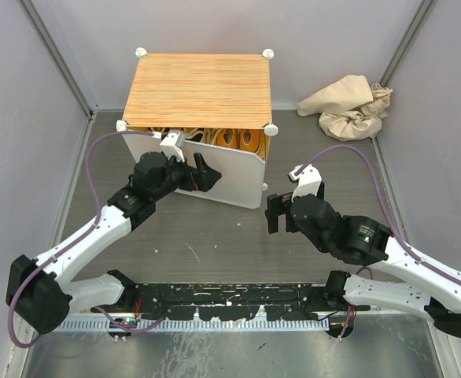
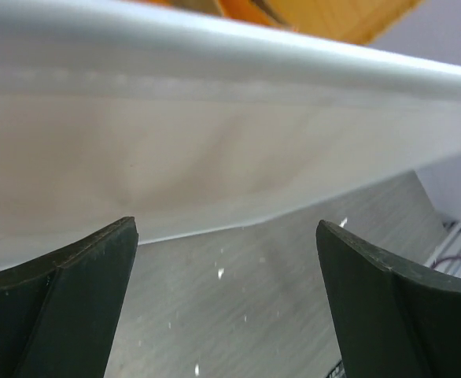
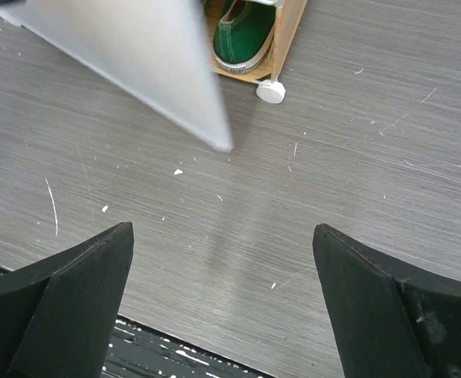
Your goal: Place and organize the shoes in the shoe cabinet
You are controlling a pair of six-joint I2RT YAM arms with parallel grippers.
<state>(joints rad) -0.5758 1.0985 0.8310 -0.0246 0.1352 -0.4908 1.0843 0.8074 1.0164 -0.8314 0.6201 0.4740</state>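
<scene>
With left hand (image 2: 224, 236) and right hand (image 3: 223, 232) released, the white door (image 1: 238, 177) of the shoe cabinet (image 1: 199, 90) stands just ahead of the left one, likely light, stiff and slick, best pushed flat near its free edge.

Soft, even light — blurry wrist foregrounds

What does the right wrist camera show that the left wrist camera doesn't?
Right wrist only: a green shoe low inside the cabinet, the cabinet's white round foot, and the free corner of the white door standing out from the cabinet.
Left wrist only: the door's face close up, filling the upper frame, with an orange sliver above its top edge; I cannot tell what that is.
Both: the door, the grey table, and an open hand, right hand and left hand, holding nothing.
</scene>
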